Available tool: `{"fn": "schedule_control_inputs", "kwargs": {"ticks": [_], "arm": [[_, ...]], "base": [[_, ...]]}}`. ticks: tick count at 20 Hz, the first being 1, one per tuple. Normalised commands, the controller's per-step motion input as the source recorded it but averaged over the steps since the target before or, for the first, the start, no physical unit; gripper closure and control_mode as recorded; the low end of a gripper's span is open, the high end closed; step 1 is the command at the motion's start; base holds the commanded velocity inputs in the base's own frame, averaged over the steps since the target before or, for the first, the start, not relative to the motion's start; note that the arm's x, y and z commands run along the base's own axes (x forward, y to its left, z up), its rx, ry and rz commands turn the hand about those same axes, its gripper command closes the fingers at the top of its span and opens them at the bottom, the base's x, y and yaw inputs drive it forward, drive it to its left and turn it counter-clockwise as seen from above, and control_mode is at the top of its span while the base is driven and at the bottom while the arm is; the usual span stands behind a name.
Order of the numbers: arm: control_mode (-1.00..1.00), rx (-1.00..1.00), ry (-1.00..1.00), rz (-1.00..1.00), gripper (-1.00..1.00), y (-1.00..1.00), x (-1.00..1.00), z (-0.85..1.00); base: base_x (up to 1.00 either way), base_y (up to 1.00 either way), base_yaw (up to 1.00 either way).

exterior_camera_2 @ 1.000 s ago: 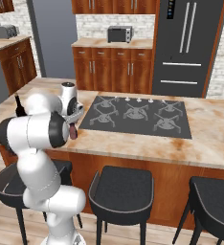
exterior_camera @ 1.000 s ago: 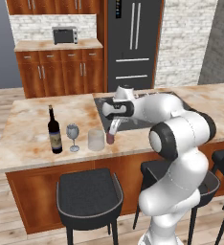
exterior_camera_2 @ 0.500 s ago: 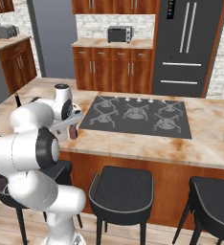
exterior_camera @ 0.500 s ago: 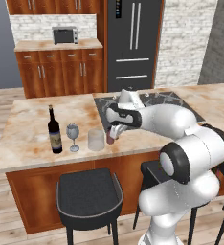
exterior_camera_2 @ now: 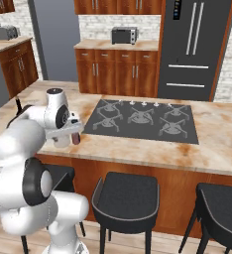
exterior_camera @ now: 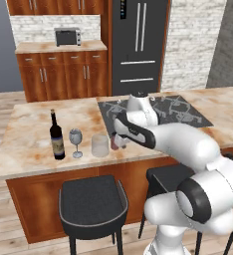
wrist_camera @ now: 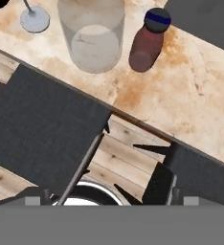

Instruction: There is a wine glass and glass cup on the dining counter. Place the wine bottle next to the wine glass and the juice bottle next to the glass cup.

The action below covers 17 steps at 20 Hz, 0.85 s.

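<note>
The hand view looks down on the juice bottle (wrist_camera: 150, 42) standing free just beside the glass cup (wrist_camera: 91, 34), near the worktop's (wrist_camera: 190, 100) front edge, above two stools. The left base view adds the wine bottle (exterior_camera: 56, 137) by the wine glass (exterior_camera: 76, 141). Whether the hand (exterior_camera: 119, 141) is open I cannot tell

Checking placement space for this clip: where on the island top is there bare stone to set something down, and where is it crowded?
Bare: the beige marbled counter left of the tall dark wine bottle, and the stone right of the black cooktop. Crowded: the front strip where wine bottle, stemmed wine glass, clear glass tumbler and small maroon juice bottle stand in a row.
</note>
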Motion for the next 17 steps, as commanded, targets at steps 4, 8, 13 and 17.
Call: {"fn": "schedule_control_inputs", "kwargs": {"ticks": [4,8,13,17], "arm": [[-1.00,0.00,0.06,-0.34,-1.00,-0.05,-0.43,0.20],[-1.00,0.00,0.06,-0.33,-1.00,-0.06,-0.40,0.19],[-1.00,0.00,-0.01,-0.16,-1.00,-0.06,-0.53,0.06],[-1.00,0.00,-0.08,-0.06,-1.00,0.00,-0.57,0.00]], "base": [[0.00,0.00,0.00],[0.00,0.00,0.00],[0.00,0.00,0.00],[0.00,0.00,0.00]]}}
